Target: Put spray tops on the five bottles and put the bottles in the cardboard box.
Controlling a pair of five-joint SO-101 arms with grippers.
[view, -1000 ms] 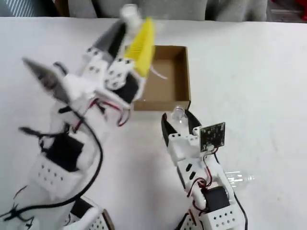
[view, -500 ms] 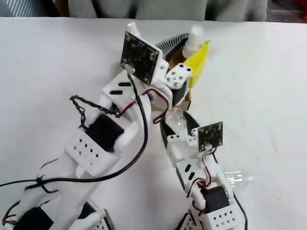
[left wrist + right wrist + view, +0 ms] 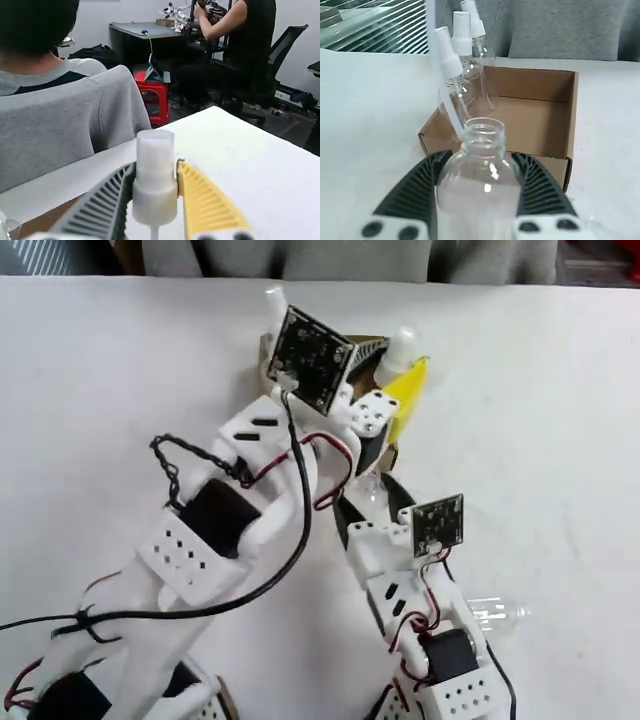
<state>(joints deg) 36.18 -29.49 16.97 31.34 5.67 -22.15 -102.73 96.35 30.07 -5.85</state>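
Holding, left jaws: closed on a white spray top (image 3: pixel 154 185), with one grey ribbed jaw and one yellow jaw pressed to its collar from either side.
Spray top: upright, nozzle end up, with a thin tube hanging from its underside. The high view puts it over the far right corner of the cardboard box (image 3: pixel 530 115), above the rim.
Left arm (image 3: pixel 230 530): stretched diagonally from the near left of the surface (image 3: pixel 540 390) out over the box, covering most of it from above.
Right jaws: black, clamped around an open bottle (image 3: pixel 480 170), one jaw on each side of its shoulders.
Open bottle: clear and upright, with its neck bare. It is outside the box, just in front of the near wall. Whether its base rests on the surface cannot be told.
Right arm (image 3: pixel 420 580): on the near side of the surface, pointing toward the box.
Capped bottles (image 3: pixel 457 92): three clear bottles with white spray tops, standing close together inside the box. They are in its far left corner as the high view has it, their tops rising above the rim.
Lying bottle (image 3: pixel 495 615): clear, on its side on the surface, just beside the right arm's lower part and well apart from the box.
Cardboard box: brown and open-topped, with upright walls, resting on the white surface.
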